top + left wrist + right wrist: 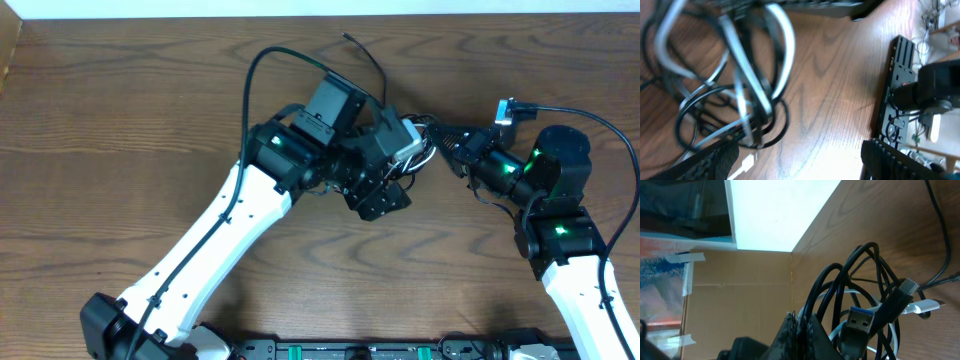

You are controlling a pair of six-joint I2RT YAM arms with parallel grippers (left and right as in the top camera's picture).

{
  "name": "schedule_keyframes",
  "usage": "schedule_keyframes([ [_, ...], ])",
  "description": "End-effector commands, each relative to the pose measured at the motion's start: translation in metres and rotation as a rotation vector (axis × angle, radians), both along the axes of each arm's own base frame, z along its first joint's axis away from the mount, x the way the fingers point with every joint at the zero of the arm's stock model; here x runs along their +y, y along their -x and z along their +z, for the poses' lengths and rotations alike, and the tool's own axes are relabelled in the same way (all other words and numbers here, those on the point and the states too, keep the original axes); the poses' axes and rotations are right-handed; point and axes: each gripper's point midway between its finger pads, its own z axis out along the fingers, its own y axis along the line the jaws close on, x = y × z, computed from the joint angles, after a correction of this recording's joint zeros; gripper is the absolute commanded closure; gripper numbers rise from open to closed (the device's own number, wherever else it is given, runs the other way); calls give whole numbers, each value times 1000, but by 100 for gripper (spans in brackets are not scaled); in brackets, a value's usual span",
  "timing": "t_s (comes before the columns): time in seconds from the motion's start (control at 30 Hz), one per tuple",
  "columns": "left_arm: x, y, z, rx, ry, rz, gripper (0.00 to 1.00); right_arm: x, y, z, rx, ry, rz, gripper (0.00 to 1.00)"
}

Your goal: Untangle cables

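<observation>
Though tangled, cables [888, 309] beside left hand [800, 161].

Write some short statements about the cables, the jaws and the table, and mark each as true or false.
1. The right jaws are shut on the cables. True.
2. The left jaws are shut. False: they stand open, with the cables in front of them.
3. A plug with a blue inside shows in the right wrist view. True.
4. All the cables are black. False: a white cable runs among the black ones.
5. The table is white. False: it is brown wood.
</observation>
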Motion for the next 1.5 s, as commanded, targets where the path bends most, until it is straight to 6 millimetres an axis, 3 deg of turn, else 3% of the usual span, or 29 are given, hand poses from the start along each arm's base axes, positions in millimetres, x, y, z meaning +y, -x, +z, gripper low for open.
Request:
schedule_keyframes([
  [0.0,-4,6,6,-58,14,-59,17,6,2,9,-35,2,37,99],
  [0.3,-6,4,7,-67,20,-60,18,19,12,28,-152,-6,155,99],
  [0.57,-7,3,7,-71,23,-59,19,24,19,32,-164,-19,207,99],
  [0.7,-8,2,8,-78,29,-60,44,26,21,33,-167,-24,222,99],
  [0.9,-8,2,8,-78,29,-60,59,28,24,36,-182,-30,242,99],
  [1.07,-8,2,8,-78,29,-60,63,28,24,38,-192,-32,248,99],
  [1.23,-8,2,8,-78,29,-60,82,28,24,38,-192,-32,249,99],
  [1.27,-8,2,8,-78,29,-60,92,28,24,38,-192,-32,250,99],
  [1.47,-7,1,8,-77,26,-51,92,28,24,38,-192,-32,250,99],
])
